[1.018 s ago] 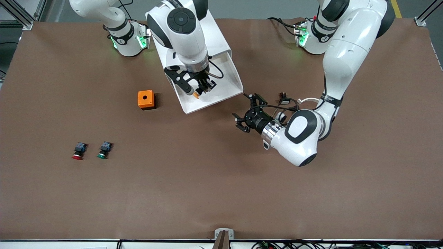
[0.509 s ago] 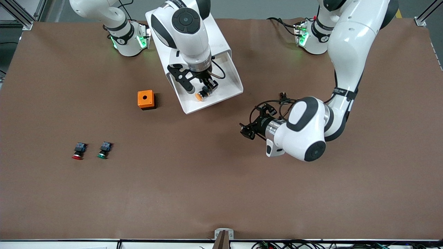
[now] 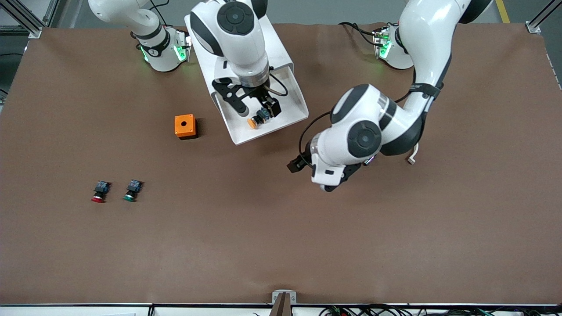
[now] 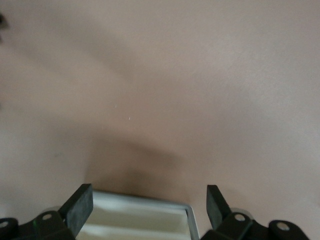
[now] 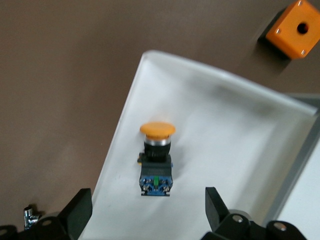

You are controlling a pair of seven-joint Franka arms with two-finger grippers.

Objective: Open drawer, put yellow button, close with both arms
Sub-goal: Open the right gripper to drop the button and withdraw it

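Observation:
The drawer (image 3: 290, 104) stands pulled out of the white cabinet (image 3: 281, 48), its tray toward the front camera. The yellow button (image 3: 256, 120) lies on its side in the tray, cap toward the drawer's front wall. My right gripper (image 3: 258, 106) hangs just above it, open and holding nothing. In the right wrist view the yellow button (image 5: 156, 160) rests on the white drawer floor (image 5: 225, 140) ahead of my right gripper (image 5: 149, 212). My left gripper (image 3: 293, 166) is well above the bare table beside the drawer's front, mostly hidden by its arm. In the left wrist view the left gripper (image 4: 150, 207) is open.
An orange box with a hole (image 3: 185, 126) sits on the table beside the drawer, toward the right arm's end. A red-capped button (image 3: 99, 192) and a green-capped button (image 3: 131, 191) lie nearer the front camera, side by side. Brown table surface surrounds them.
My right gripper opened and released the yellow button, which now lies in the drawer. The left arm swung round, carrying its gripper a little nearer the front camera.

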